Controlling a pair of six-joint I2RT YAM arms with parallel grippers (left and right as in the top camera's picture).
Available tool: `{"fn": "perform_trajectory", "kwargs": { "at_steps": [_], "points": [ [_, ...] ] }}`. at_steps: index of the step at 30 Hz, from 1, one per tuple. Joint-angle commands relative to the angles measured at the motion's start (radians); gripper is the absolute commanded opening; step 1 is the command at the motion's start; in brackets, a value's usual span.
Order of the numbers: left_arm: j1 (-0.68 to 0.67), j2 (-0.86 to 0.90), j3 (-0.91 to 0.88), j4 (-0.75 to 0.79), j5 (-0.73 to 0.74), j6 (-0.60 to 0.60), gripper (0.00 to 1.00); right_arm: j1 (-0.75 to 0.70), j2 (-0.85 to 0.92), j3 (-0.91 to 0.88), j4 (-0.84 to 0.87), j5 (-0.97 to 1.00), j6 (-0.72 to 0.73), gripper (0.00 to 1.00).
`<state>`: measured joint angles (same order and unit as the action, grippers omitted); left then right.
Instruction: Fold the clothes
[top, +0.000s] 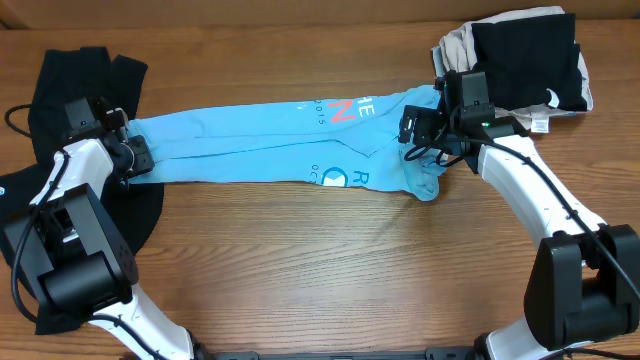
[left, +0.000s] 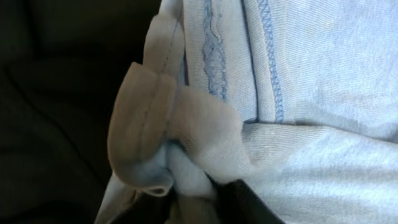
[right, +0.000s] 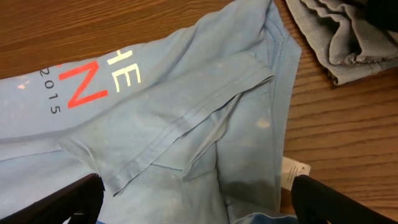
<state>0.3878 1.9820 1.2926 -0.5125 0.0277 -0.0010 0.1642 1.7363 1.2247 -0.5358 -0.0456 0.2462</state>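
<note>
**A:** Shirt (top: 270, 145) first: where is it?

**B:** Stretched left to right across the wooden surface (top: 330, 270), red and white lettering facing up near its right end.

**A:** Left claw (top: 138, 158)?

**B:** Closing on the bunched hem at the left end, at the edge of a black garment (top: 60, 90) spread under that arm.

**A:** And the right claw (top: 412, 138)?

**B:** Hanging over the right end, fingers (right: 68, 199) spread wide, gripping nothing. A pile (top: 525, 55) of black and beige cloth sits at the far right.
</note>
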Motion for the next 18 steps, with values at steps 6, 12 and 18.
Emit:
{"fn": "perform_trajectory", "kwargs": {
  "at_steps": [6, 12, 18],
  "points": [
    [0.004, 0.003, 0.091, -0.089, 0.114, 0.005, 0.06, 0.0, -0.029, 0.027, 0.002, -0.001, -0.012, 1.0],
    [-0.026, 0.003, 0.239, -0.242, 0.165, 0.006, 0.04, 0.0, -0.029, 0.027, 0.002, -0.002, -0.011, 1.0],
    [-0.121, 0.003, 0.309, -0.314, 0.164, 0.029, 0.04, 0.0, -0.029, 0.027, -0.013, -0.002, -0.011, 1.0]
  ]
}}
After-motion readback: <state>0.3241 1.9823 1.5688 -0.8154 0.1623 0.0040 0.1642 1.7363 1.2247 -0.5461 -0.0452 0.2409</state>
